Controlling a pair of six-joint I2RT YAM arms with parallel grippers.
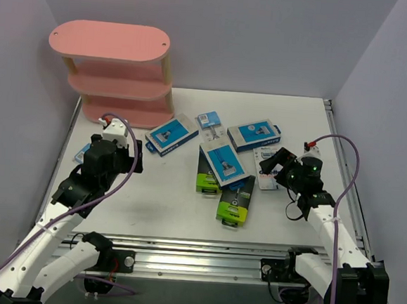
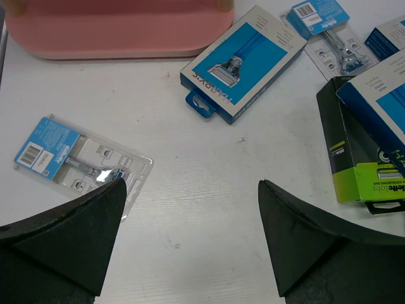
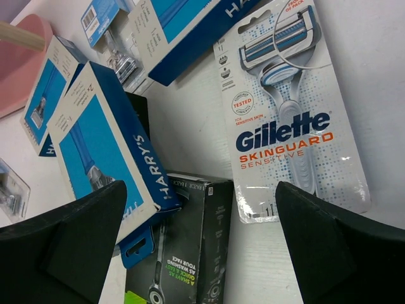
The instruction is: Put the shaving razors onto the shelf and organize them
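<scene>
The pink three-tier shelf stands at the back left, and its bottom board shows in the left wrist view. Three blue-and-white boxes and two black boxes with lime ends lie mid-table. A Gillette blister pack lies by the right gripper. My left gripper is open and empty above bare table, a small blister pack at its left finger. My right gripper is open and empty over a black box and a blue box.
Another small blister pack lies between the blue boxes at the back. Grey walls close in the table on the left, back and right. A metal rail runs along the near edge by the arm bases.
</scene>
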